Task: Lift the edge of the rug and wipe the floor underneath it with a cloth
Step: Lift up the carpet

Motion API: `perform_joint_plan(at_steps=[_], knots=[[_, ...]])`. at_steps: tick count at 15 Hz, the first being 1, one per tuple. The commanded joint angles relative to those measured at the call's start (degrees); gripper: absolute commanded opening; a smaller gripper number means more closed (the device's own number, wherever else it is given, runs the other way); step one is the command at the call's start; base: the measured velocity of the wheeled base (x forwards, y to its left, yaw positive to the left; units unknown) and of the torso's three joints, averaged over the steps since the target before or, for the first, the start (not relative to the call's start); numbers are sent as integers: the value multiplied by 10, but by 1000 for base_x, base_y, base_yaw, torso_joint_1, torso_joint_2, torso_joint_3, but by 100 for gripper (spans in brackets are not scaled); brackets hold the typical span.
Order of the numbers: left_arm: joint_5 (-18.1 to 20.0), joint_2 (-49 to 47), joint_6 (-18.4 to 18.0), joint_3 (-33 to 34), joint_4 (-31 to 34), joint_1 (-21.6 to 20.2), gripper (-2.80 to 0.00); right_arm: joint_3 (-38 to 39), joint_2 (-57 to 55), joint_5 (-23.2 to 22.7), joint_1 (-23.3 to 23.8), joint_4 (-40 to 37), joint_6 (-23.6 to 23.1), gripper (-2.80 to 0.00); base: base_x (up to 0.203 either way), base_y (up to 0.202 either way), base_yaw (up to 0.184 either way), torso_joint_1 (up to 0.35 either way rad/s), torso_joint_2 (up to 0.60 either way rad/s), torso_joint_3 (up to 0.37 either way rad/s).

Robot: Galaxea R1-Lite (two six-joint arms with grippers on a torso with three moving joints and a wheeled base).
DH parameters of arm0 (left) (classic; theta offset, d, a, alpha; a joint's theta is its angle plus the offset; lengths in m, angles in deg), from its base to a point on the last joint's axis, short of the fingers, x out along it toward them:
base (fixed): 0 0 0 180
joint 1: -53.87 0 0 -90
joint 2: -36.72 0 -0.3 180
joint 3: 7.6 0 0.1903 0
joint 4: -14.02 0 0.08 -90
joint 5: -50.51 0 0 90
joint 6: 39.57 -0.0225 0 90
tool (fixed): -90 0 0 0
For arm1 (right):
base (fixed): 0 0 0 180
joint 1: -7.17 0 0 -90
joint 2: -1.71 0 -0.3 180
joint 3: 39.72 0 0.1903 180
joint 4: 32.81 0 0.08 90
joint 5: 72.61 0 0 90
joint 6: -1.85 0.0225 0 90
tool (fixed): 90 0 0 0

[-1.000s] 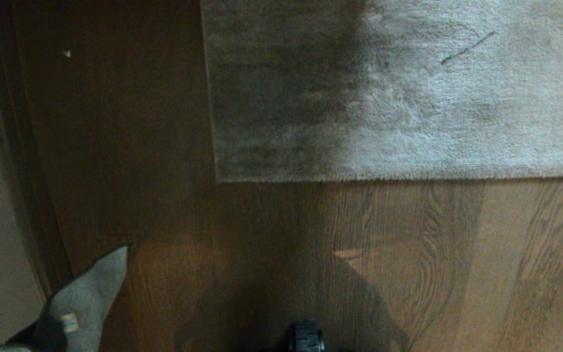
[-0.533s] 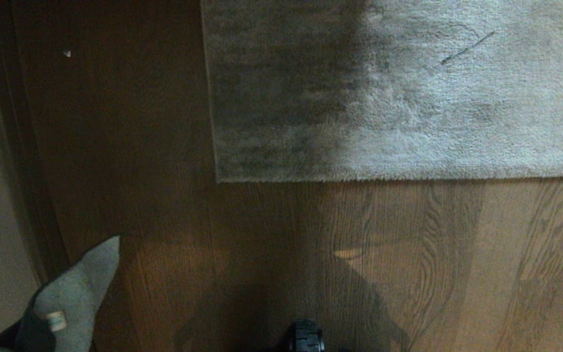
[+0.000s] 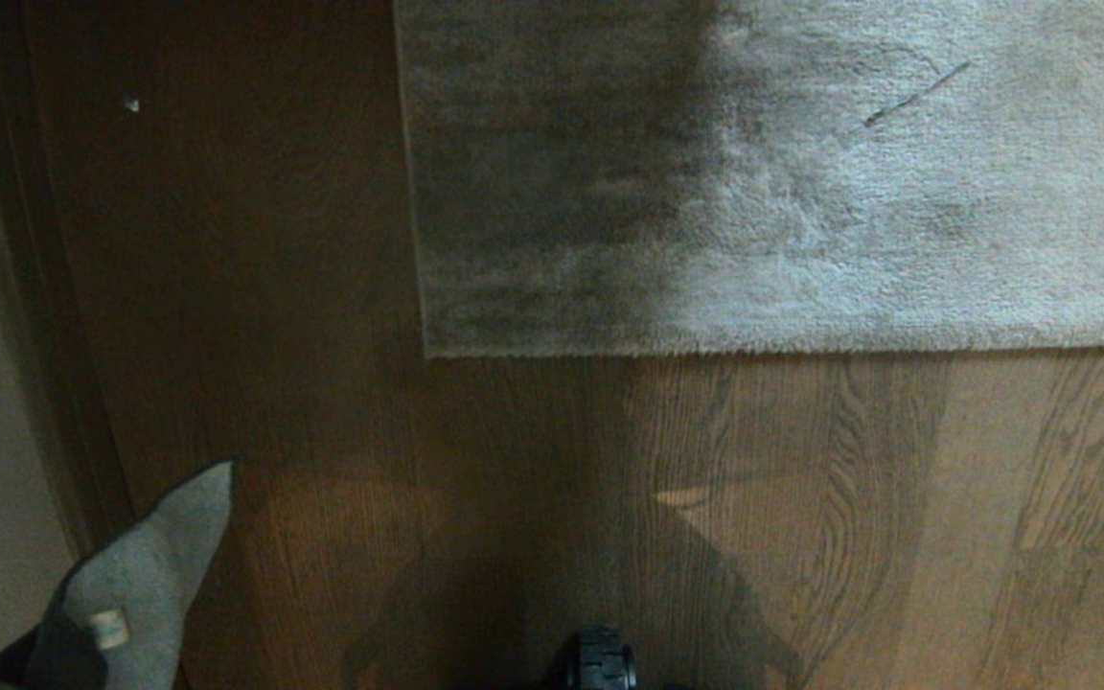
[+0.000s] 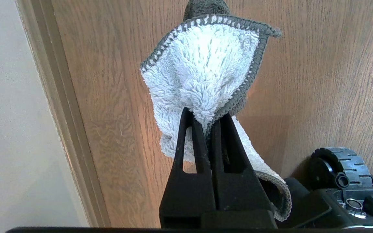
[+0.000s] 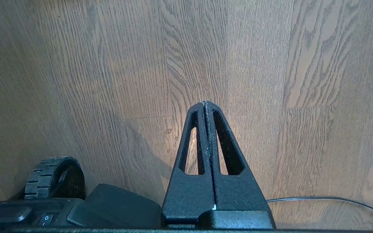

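Note:
The pale grey-beige rug (image 3: 782, 182) lies flat across the top of the head view, its near edge (image 3: 801, 351) straight and its corner (image 3: 427, 353) square on the brown plank floor (image 3: 609, 498). My left gripper (image 4: 207, 116) is shut on the fluffy pale grey cloth (image 4: 202, 68), which hangs over the floor (image 4: 319, 81) beside the wall. The cloth (image 3: 145, 585) with its small tag pokes into the head view at the bottom left. My right gripper (image 5: 205, 103) is shut and empty above bare floor (image 5: 270, 64), away from the rug.
A wall with a skirting board (image 3: 44, 316) runs along the left, also the skirting board (image 4: 60, 106). The base's black wheels (image 3: 600, 659), (image 4: 338, 165), (image 5: 53, 176) sit close by. A thin cable (image 5: 322, 199) lies on the floor at the right. A small white speck (image 3: 131, 103) lies on the floor.
The cloth at the bottom left of the head view has shifted slightly leftward and up. The rug and the floor look the same.

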Motion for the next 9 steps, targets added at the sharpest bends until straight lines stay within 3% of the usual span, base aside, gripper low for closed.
perform_joint_plan(at_steps=[1,9], knots=[[0,0,0,1,0,0,-280,0,0,0,0,1,0,-280,0,0,0,0,0,0],[0,0,0,0,0,0,-280,0,0,0,0,1,0,-280,0,0,0,0,0,0]])
